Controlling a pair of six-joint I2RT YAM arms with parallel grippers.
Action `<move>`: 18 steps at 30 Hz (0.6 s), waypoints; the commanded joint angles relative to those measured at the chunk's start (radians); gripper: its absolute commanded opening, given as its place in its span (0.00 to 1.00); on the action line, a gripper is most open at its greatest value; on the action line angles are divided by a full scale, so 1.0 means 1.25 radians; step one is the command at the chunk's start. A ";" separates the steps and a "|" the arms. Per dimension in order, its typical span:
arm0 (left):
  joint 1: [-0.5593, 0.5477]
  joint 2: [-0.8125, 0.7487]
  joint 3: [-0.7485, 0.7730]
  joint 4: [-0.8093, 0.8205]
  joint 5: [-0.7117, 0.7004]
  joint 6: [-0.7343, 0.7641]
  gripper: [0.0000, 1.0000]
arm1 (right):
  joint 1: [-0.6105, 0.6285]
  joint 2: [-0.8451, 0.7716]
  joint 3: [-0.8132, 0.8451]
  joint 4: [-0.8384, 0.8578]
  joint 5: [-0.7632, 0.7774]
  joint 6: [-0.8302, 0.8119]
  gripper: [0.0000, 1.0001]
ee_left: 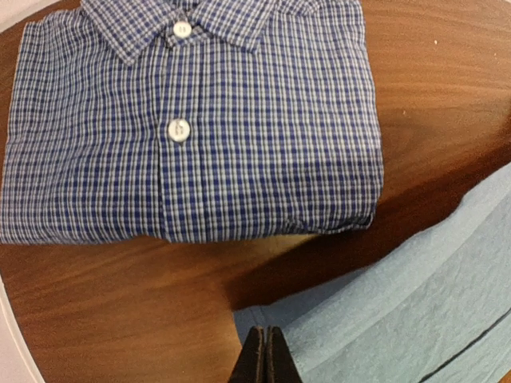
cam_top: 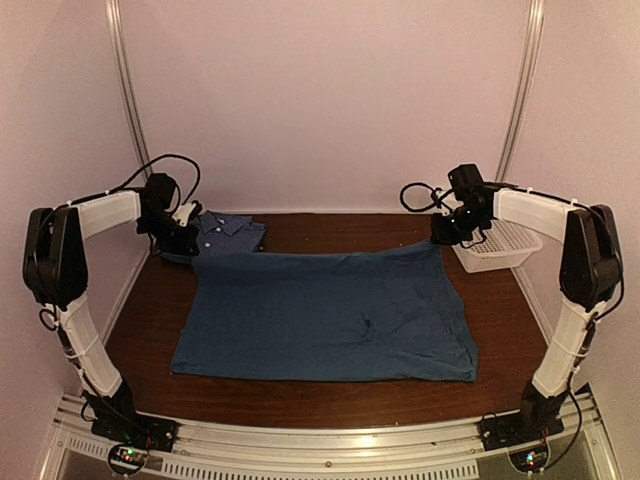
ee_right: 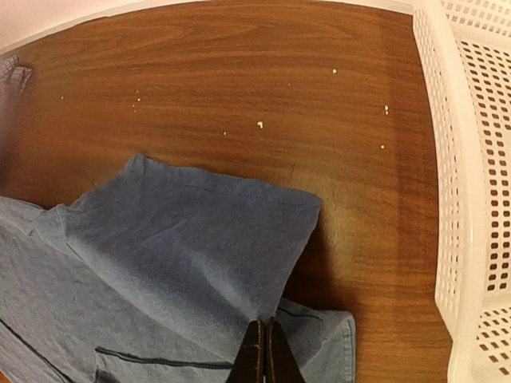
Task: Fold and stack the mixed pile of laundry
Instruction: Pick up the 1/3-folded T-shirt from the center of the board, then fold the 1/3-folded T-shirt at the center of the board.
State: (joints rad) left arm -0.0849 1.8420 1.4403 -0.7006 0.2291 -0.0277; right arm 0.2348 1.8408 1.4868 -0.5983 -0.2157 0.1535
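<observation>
The teal-blue t-shirt (cam_top: 330, 315) lies spread across the middle of the brown table, and its far edge runs straight between my two grippers. My left gripper (cam_top: 192, 246) (ee_left: 266, 355) is shut on the t-shirt's (ee_left: 399, 307) far left corner. My right gripper (cam_top: 441, 238) (ee_right: 264, 355) is shut on the t-shirt's (ee_right: 184, 239) far right edge, where a flap of cloth rises to the jaws. The blue-and-white checked shirt (cam_top: 230, 236) (ee_left: 192, 120) lies folded at the back left, collar and buttons up, just beyond the left gripper.
A white plastic lattice basket (cam_top: 503, 246) (ee_right: 471, 159) stands at the back right, close beside the right gripper. Bare table (cam_top: 300, 400) shows in front of the t-shirt and at the far middle. White walls close in the back and sides.
</observation>
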 commanded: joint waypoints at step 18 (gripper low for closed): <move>-0.017 -0.136 -0.268 0.018 -0.099 -0.017 0.00 | 0.021 -0.198 -0.416 0.121 -0.042 0.082 0.00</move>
State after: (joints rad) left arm -0.0978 1.6569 1.1362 -0.7048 0.1474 -0.0349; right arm 0.2581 1.5562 1.0107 -0.4950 -0.2871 0.2413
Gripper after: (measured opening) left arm 0.007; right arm 0.006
